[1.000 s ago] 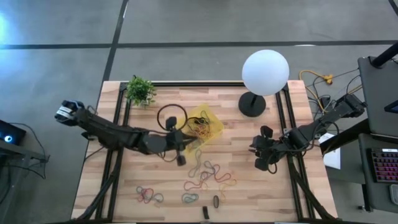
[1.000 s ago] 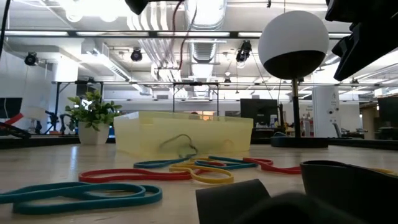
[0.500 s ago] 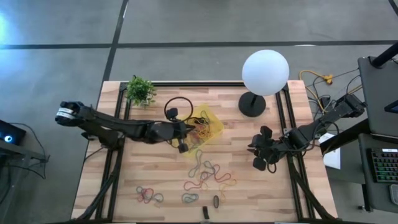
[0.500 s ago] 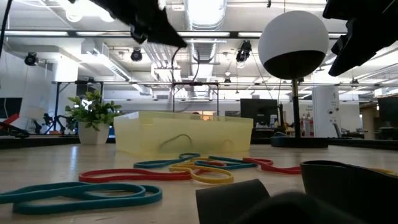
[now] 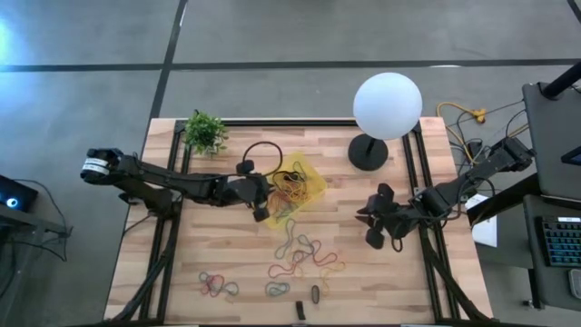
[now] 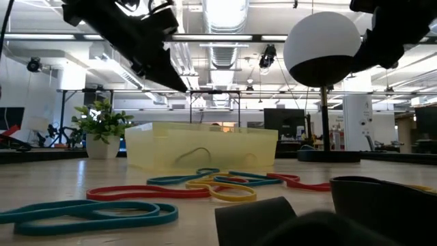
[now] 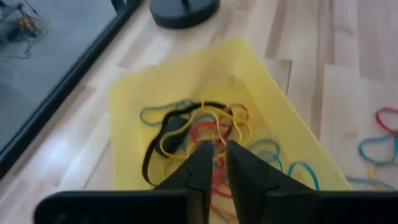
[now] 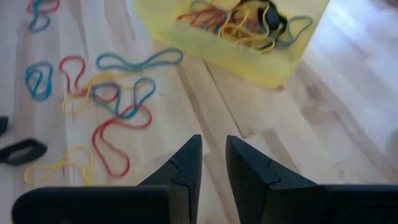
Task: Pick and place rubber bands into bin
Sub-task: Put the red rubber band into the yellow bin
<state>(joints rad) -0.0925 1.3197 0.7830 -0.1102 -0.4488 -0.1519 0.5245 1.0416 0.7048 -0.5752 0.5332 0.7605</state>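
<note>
The yellow bin point(image 5: 315, 188) stands at the table's middle with a tangle of rubber bands point(image 7: 205, 127) lying in it. My left gripper point(image 5: 262, 213) hovers at the bin's left side, slanting down over the tangle. Its fingers point(image 7: 219, 155) stand a narrow gap apart with nothing between them. More rubber bands point(image 5: 304, 254) lie loose on the wood nearer the front edge, and in the right wrist view these rubber bands point(image 8: 118, 93) show ahead of the fingers. My right gripper point(image 5: 367, 227) waits right of the bin, slightly open point(image 8: 213, 149) and empty.
A lamp with a white globe point(image 5: 388, 104) and black base point(image 5: 368, 153) stands at the far right. A small potted plant point(image 5: 204, 132) is at the far left. Small dark oblong pieces point(image 5: 315, 293) and a few more bands point(image 5: 216, 286) lie near the front edge.
My left gripper has swung toward the table's far edge and come down over the bin's left side, tipping more steeply downward; in the low view it has dropped into sight above the bin.
</note>
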